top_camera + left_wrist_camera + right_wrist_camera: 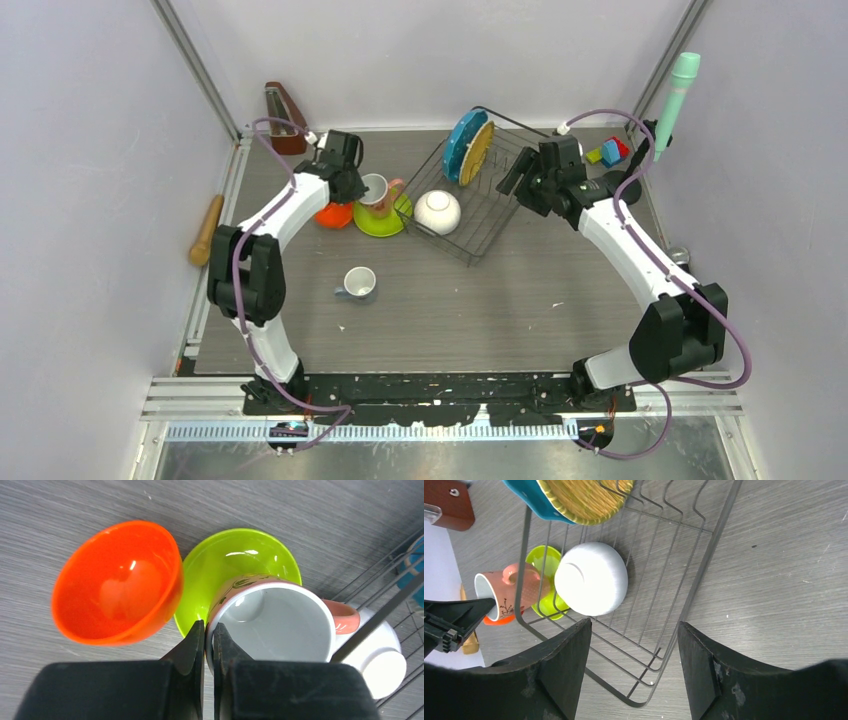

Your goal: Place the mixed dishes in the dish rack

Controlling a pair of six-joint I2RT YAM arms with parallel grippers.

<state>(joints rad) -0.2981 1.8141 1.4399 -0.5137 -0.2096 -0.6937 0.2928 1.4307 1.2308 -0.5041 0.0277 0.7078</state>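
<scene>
Left fingers [190, 655] astride one pink mug [275, 625]

Beside the thin dark metal-wire rack [698, 580], the orange bowl [117, 582], green plate [240, 555] and pink mug [275, 617] shine with a glossy glaze, the white bowl [591, 580] inside the rack looks smooth and duller, and the grey counter [784, 580] shows matt wood grain.

We get bright, even overhead light, soft shadows; glare spots on orange bowl [115, 580] and green plate [240, 555], left wrist view.

A robotics lab cell: plain walls [100, 150], aluminium framing [200, 65].
</scene>
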